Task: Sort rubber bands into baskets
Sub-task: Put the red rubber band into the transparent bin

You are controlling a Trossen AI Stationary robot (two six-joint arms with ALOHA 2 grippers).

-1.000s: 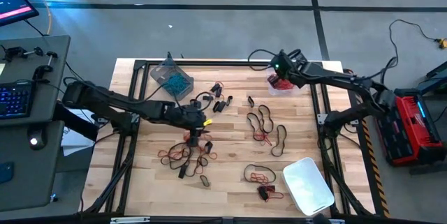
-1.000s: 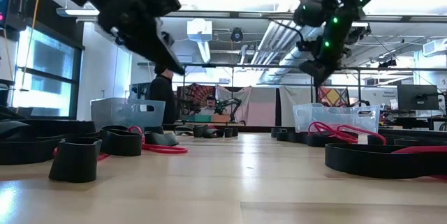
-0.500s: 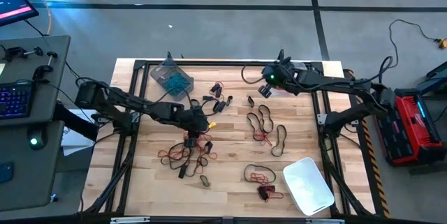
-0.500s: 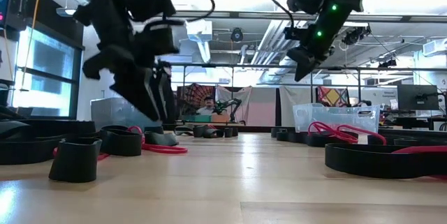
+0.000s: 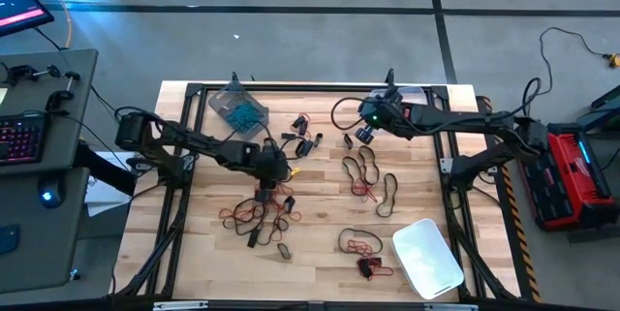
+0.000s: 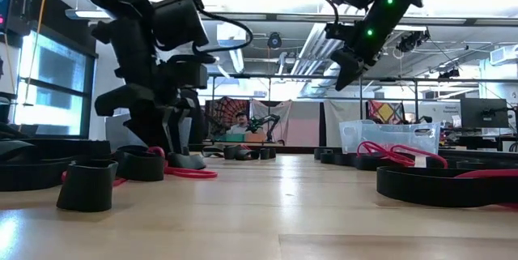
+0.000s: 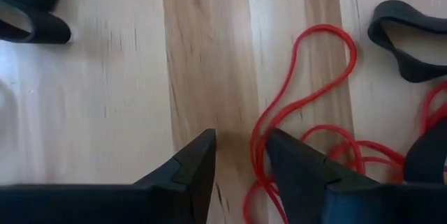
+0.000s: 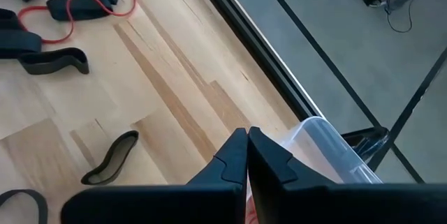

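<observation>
Although two of the baskets already have bands in them, most of the sorting looks to be still ahead. The grey basket (image 5: 237, 108) at the far left of the worktop (image 5: 320, 243) holds a heap of teal bands, the clear basket (image 6: 390, 137) at the far right shows red bands inside in the low view, and the whitish basket (image 5: 427, 258) near the front right corner looks empty. Red and black rubber bands (image 5: 368, 171) lie loose across the middle of the worktop in several tangles, one by the left arm, one in the centre right, one near the whitish basket. The left gripper (image 7: 237, 155) is down at the worktop in the left tangle, its fingers a little apart with bare wood between them and a red band (image 7: 307, 98) just beside one finger; it holds nothing that I can see. The right gripper (image 8: 246, 155) hangs above the far side of the worktop near the clear basket, fingers pressed together and empty. The tangles are the trouble, I judge: red loops lie across black ones, so lifting one may drag others along. Beyond the worktop are a keyboard desk (image 5: 39, 137) on the left and a red case (image 5: 572, 171) on the floor to the right.
</observation>
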